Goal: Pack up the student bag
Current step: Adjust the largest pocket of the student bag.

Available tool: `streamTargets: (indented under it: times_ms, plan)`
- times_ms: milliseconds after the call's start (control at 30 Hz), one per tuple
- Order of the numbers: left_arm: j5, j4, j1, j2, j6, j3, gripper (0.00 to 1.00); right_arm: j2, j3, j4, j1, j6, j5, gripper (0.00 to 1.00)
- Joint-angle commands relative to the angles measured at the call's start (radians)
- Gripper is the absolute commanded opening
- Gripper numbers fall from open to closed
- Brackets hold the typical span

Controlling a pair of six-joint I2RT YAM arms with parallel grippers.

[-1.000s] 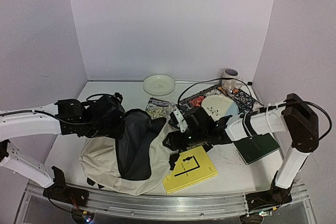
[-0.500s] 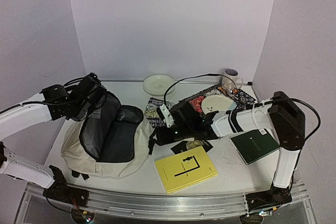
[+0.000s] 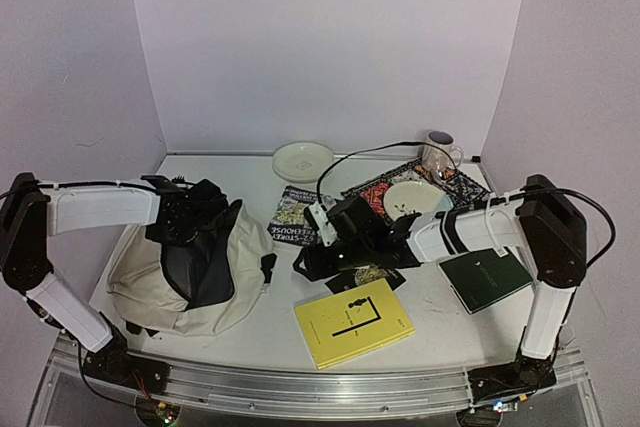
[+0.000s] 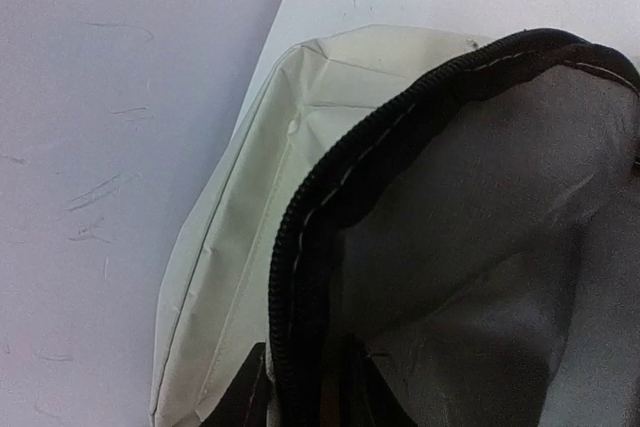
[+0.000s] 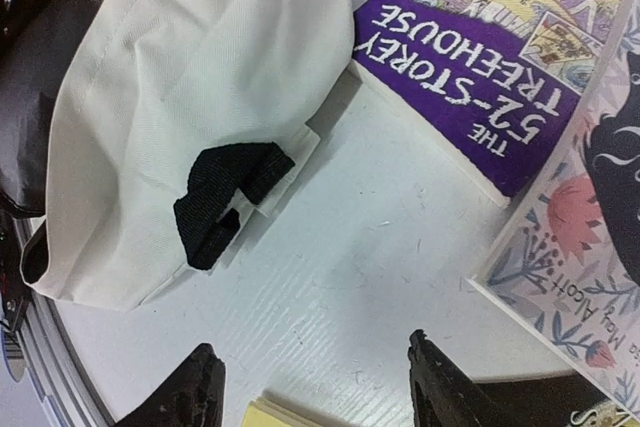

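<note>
- Over the desk [image 5: 370, 267], my right fingers [image 5: 195, 392] are hanging spread apart, released.
- At the dark mouth of the student bag [image 3: 150, 282], my left fingers [image 3: 190, 219] are sitting; clenched or released, I cannot tell.
- That bag is lying on the desk's left side.

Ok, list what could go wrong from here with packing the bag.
1. The left pincer sits at the student bag's zipper rim, grip unclear; if the rim slips, the mouth may sag shut.
2. The right pincer is open over bare table between the bag, the Treehouse book and the yellow book; closing here could snag the bag's black strap tab or just nudge a book.
</note>
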Motion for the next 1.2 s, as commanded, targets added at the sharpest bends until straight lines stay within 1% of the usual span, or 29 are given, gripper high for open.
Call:
streamTargets:
  times_ms: [0, 67, 133, 367, 500, 600, 733, 767, 833, 867, 900, 1000, 1033, 1067, 1167]
  plan:
    - [-0.087, -0.103, 0.012, 0.053, -0.084, 0.088, 0.13, -0.081, 0.008, -0.023, 0.002, -0.051, 0.021, 0.65]
    - [-0.063, -0.102, 0.012, 0.056, -0.075, 0.099, 0.06, -0.070, 0.043, -0.023, 0.002, -0.060, -0.020, 0.67]
    - [-0.044, -0.100, 0.012, 0.044, -0.073, 0.104, 0.02, -0.047, 0.093, -0.021, 0.006, -0.061, -0.050, 0.71]
    - [-0.016, -0.081, 0.012, -0.024, -0.070, 0.096, 0.00, 0.099, 0.297, 0.003, 0.052, -0.005, -0.147, 0.81]
    - [0.001, -0.047, 0.012, -0.053, -0.073, 0.071, 0.00, 0.208, 0.402, 0.017, 0.079, 0.047, -0.189, 0.82]
    - [0.043, -0.026, 0.012, -0.057, -0.079, 0.064, 0.00, 0.282, 0.456, 0.031, 0.095, 0.084, -0.204, 0.82]
    - [0.100, 0.022, 0.012, -0.076, -0.064, 0.050, 0.00, 0.361, 0.505, 0.048, 0.107, 0.117, -0.232, 0.77]
    - [0.115, 0.032, 0.012, -0.083, -0.057, 0.048, 0.00, 0.374, 0.512, 0.049, 0.109, 0.121, -0.234, 0.75]
    - [0.138, 0.055, 0.013, -0.099, -0.043, 0.043, 0.00, 0.393, 0.517, 0.051, 0.111, 0.132, -0.231, 0.68]
    - [0.148, 0.065, 0.012, -0.107, -0.036, 0.041, 0.00, 0.397, 0.515, 0.052, 0.111, 0.134, -0.223, 0.63]
    - [0.156, 0.074, 0.012, -0.113, -0.031, 0.040, 0.00, 0.396, 0.509, 0.052, 0.111, 0.135, -0.212, 0.55]
    - [0.162, 0.089, 0.012, -0.122, -0.014, 0.046, 0.00, 0.358, 0.464, 0.052, 0.111, 0.121, -0.169, 0.26]
    - [0.158, 0.090, 0.012, -0.121, -0.007, 0.055, 0.00, 0.337, 0.438, 0.052, 0.110, 0.114, -0.151, 0.12]
    - [0.151, 0.089, 0.012, -0.118, 0.003, 0.061, 0.00, 0.309, 0.416, 0.052, 0.110, 0.106, -0.117, 0.02]
    - [0.130, 0.088, 0.012, -0.109, 0.035, 0.101, 0.00, 0.217, 0.324, 0.052, 0.109, 0.089, -0.022, 0.00]
